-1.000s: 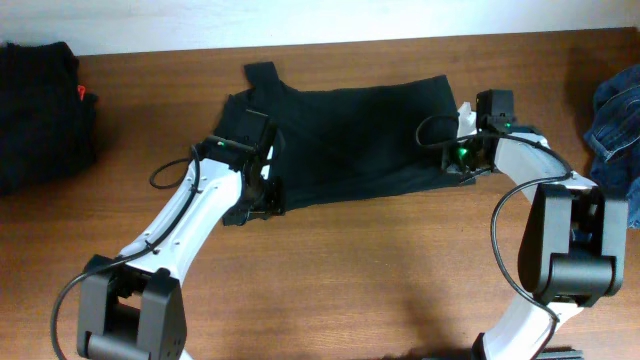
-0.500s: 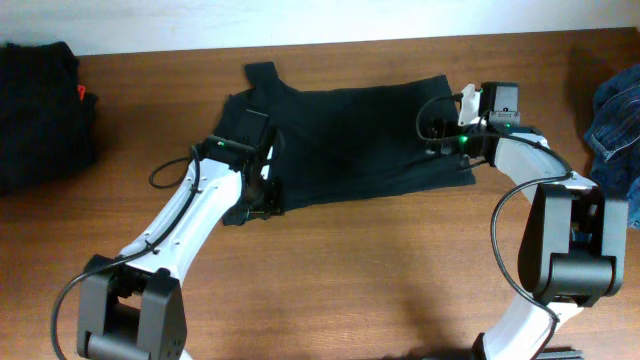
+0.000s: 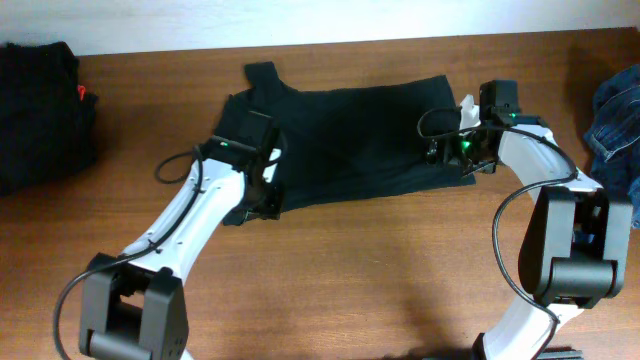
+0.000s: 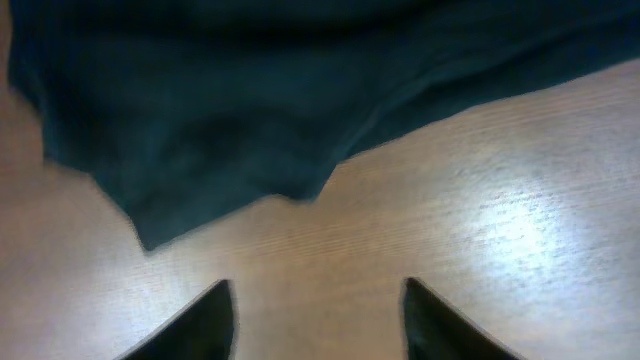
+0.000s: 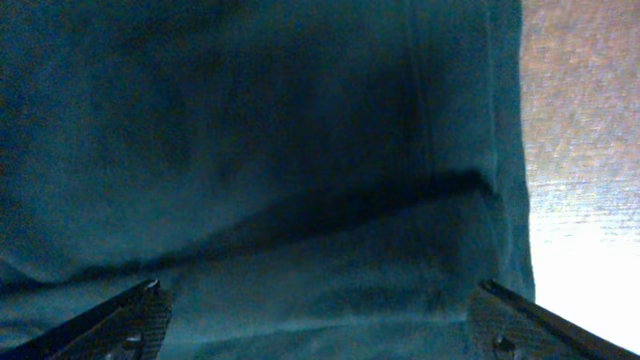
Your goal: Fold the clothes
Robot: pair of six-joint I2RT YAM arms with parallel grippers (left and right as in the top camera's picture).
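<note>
The clothes in hand are a black T-shirt (image 3: 350, 140), lying flat and folded in the middle of the wooden table (image 3: 380, 270). My left gripper (image 3: 268, 192) sits at the shirt's near left corner. In the left wrist view that gripper (image 4: 315, 288) is open, with bare wood between its fingers (image 4: 222, 300) and the shirt's corner (image 4: 200, 150) just ahead. My right gripper (image 3: 447, 152) hovers over the shirt's right edge. In the right wrist view it (image 5: 318, 292) stands wide open above the dark cloth (image 5: 260, 150), holding nothing.
A heap of black garments (image 3: 40, 110) lies at the far left of the table. Blue denim (image 3: 615, 120) is bunched at the right edge. A white wall (image 3: 300, 20) runs along the back of the table.
My right gripper has opened, let go of the shirt's right edge and shifted a little above it. The left gripper has hardly moved, and its jaws have narrowed somewhat.
</note>
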